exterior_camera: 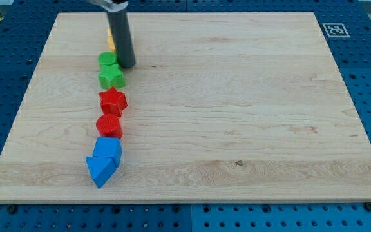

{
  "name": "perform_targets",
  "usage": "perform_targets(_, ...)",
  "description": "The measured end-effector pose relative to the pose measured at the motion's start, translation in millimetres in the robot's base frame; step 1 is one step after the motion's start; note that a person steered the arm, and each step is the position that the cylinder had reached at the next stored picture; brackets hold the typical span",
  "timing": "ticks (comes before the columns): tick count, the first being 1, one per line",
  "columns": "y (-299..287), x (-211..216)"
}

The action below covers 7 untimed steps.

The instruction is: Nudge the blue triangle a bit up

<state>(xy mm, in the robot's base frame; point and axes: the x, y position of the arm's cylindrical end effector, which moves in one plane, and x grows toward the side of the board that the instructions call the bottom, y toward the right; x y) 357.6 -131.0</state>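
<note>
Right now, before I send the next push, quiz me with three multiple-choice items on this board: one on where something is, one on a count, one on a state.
1. Where is my tip?
A. Beside the green blocks, near the view's top
B. Against the blue triangle
C. At the board's right edge

2. How many red blocks are on the board?
A. One
B. Two
C. Four

3. What is the blue triangle touching?
A. My tip
B. The other blue block
C. Nothing

Answers:
1 A: the rod ends just right of the green round block and above the green star.
2 B: a red star and a red round block.
3 B: it sits against the other blue block, far from my tip.
</note>
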Motion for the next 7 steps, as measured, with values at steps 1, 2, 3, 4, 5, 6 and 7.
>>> perform_targets(1,-10.7,7.7)
perform_targets(2,13.3,-4.2)
perform_targets(3,70.3,1.9)
perform_targets(4,100.2,49.4)
perform_targets(5,121.6,106.0)
perform_targets(6,122.1,164.6)
perform_targets(7,107.8,205.5)
